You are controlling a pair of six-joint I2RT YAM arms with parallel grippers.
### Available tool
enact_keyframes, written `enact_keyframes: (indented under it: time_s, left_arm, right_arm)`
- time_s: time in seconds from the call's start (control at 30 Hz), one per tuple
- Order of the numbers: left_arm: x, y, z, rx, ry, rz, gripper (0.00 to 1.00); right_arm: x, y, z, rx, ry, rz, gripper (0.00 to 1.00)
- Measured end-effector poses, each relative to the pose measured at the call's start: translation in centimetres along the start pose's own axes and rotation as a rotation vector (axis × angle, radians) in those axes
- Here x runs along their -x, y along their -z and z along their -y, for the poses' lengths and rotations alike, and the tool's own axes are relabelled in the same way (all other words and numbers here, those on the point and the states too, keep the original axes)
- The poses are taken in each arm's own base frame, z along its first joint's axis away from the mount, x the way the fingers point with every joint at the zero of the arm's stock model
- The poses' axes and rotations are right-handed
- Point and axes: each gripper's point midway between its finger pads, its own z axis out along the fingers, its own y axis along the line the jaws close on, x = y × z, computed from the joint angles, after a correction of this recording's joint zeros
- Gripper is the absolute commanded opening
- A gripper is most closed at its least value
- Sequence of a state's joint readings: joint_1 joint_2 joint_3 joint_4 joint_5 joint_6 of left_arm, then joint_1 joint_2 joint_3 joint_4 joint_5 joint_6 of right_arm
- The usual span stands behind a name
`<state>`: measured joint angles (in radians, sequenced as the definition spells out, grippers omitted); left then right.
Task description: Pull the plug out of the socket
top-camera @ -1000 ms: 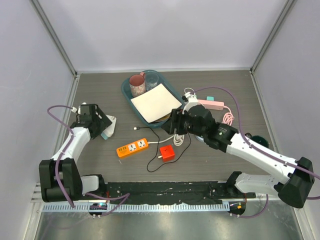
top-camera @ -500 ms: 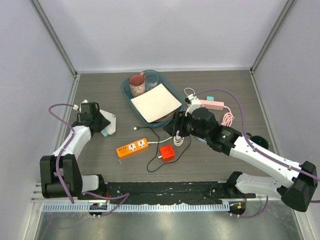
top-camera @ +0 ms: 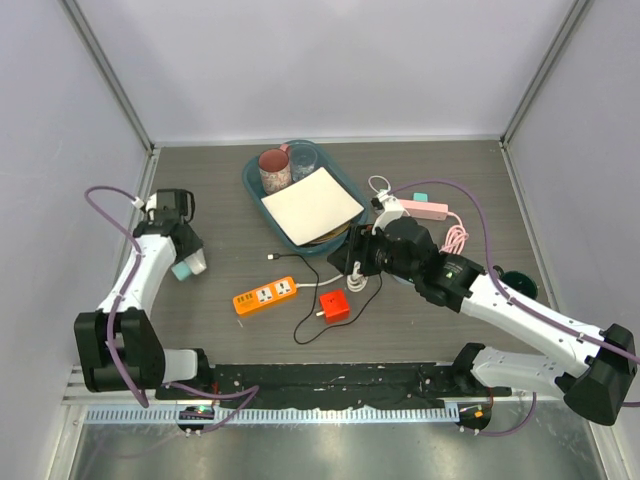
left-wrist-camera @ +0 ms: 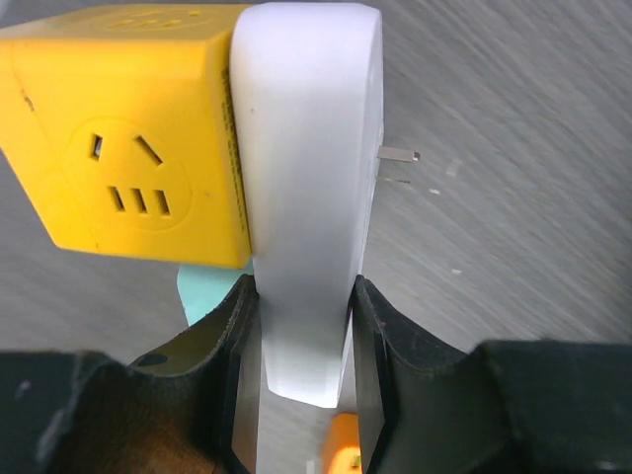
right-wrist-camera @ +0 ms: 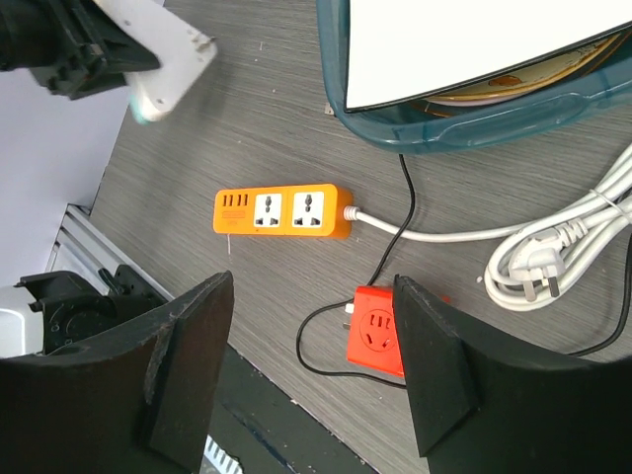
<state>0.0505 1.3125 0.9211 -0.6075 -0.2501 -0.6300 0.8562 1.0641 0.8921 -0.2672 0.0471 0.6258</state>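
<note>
Dark wood-grain table [top-camera: 200, 325], seen from above. At 12 o'clock sits the teal tray [top-camera: 252, 182], flat on the boards. Round at 2 o'clock lies a pink power strip [top-camera: 425, 209], its pink lead coiled just beside it. At 4 o'clock, near the edge, there's a small dark green round thing [top-camera: 520, 283]. Near the middle lies a bundled white cable [right-wrist-camera: 553, 259]. At 6 o'clock is a red cube socket [top-camera: 334, 307], with a thin black cable [top-camera: 303, 332] looping past it. At 8 o'clock lies an orange power strip [top-camera: 265, 295].

Your left claw [left-wrist-camera: 304, 301] pinches the white plug [left-wrist-camera: 306, 148] at far left; your right claw [right-wrist-camera: 314, 296] hangs open, arm reaching toward centre.
</note>
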Motion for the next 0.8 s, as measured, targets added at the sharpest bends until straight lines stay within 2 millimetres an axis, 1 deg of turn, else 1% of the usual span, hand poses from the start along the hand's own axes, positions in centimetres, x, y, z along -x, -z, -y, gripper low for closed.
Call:
enact_keyframes:
  time_s: [0.1,0.2,0.3,0.4,0.6,0.7,0.8]
  left_arm:
    - [1.8,1.6,-2.1,0.130,-0.082,0.044,0.00]
    - [3.5,3.1,-3.6,0.235,-0.160,0.091,0.00]
    - [4.0,3.7,-4.8,0.329,-0.243,0.099,0.00]
    - [3.0,3.4,-5.2,0.401,-0.351,0.063,0.00]
    - [0.2,1.9,-4.2,0.503,-0.565,-0.007,0.00]
    - [-1.2,1.1,-3.6,0.518,-0.631,-0.045,0.00]
    - [-1.5,1.2,-3.0,0.528,-0.663,-0.045,0.04]
  right_arm:
    - [0.0,0.0,0.2,-0.009,0.001,0.001,0.75]
    - [0.0,0.0,0.3,-0.016,0.000,0.005,0.76]
    - [0.1,0.0,0.4,-0.023,0.000,0.009,0.77]
    - [0.2,-0.1,0.6,-0.030,0.000,0.013,0.77]
    - [0.2,-0.1,0.8,-0.041,0.000,0.014,0.77]
    - [0.0,0.0,0.9,-0.045,0.000,0.009,0.77]
    - [0.0,0.1,1.0,-0.050,0.000,0.008,0.77]
